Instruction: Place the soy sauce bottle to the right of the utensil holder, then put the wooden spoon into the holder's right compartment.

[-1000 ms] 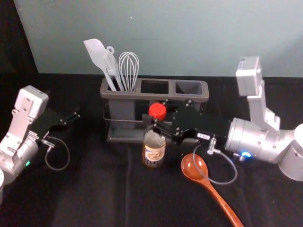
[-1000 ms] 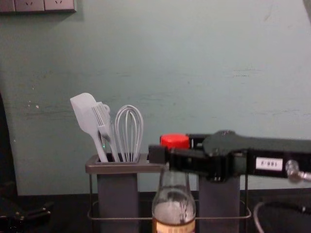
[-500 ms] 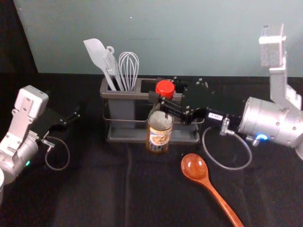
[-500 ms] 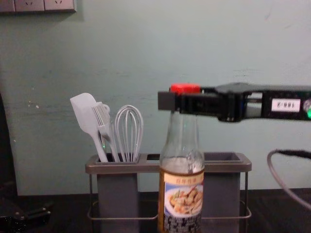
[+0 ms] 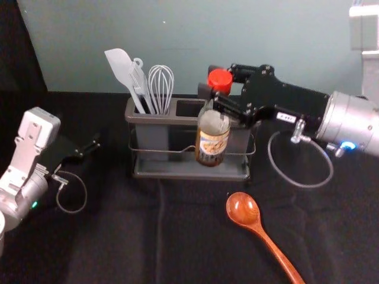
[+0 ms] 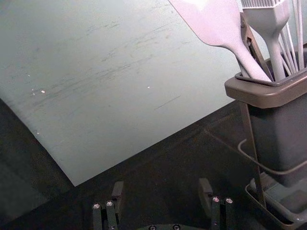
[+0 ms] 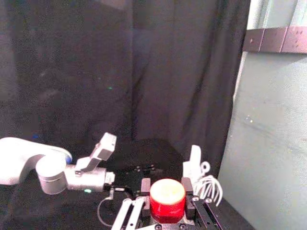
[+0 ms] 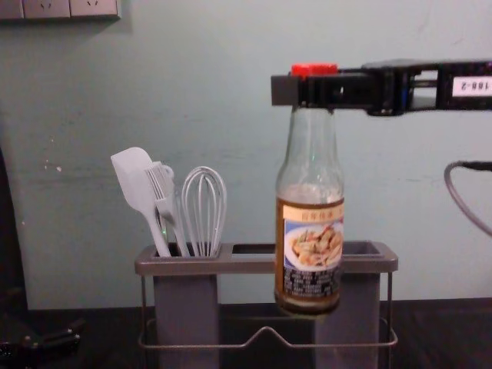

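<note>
The soy sauce bottle [image 5: 213, 139] was found upright and off the worktop [image 5: 118, 236], hanging from the right gripper [image 5: 213, 84]. It was at the front of the utensil holder [image 5: 157, 119], towards that unit's right half. In the chest view its base sat above the holder's lower front wire [image 8: 200, 346], and its body partly covered the right compartment [image 8: 361, 248].

The right gripper reached in from the robot's right, above the holder. Its fingers were closed in on the red cap [image 7: 167, 199] and the top of the neck, one finger on each side, parted only by what they gripped. The right wrist view confirmed the cap between them.

The left gripper [image 5: 92, 147] was parked at the left, beside the holder and apart from it. In the left wrist view its fingers stood wide apart, with nothing held between them.

The wooden spoon [image 5: 243, 208] lay on the worktop in front of the holder's right part. Its bowl was towards the holder, and its handle slanted towards the near edge and to the right.

The holder's left compartment contained a spatula [image 8: 137, 181], a brush [image 8: 161, 184] and a whisk [image 8: 204, 207], all standing with their heads up; the spatula leaned to the left. A wall [image 5: 237, 47] stood behind the worktop.
</note>
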Controlling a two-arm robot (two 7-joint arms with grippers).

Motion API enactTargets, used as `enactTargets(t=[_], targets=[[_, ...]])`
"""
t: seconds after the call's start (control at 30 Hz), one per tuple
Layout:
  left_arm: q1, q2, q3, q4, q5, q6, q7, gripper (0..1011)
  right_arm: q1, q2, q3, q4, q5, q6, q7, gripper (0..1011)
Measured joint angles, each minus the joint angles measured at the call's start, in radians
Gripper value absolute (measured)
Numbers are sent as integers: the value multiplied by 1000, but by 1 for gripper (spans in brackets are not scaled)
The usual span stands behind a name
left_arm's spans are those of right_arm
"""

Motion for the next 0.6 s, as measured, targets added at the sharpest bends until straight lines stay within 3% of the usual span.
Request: enactTargets(t=[0.37, 0.6], targets=[[0, 0, 0, 0, 0, 0, 0, 1005, 5, 20, 16, -17, 8, 0, -18, 381], [0, 0, 0, 0, 0, 0, 0, 1005, -61, 74, 65, -59, 35, -9, -44, 381]])
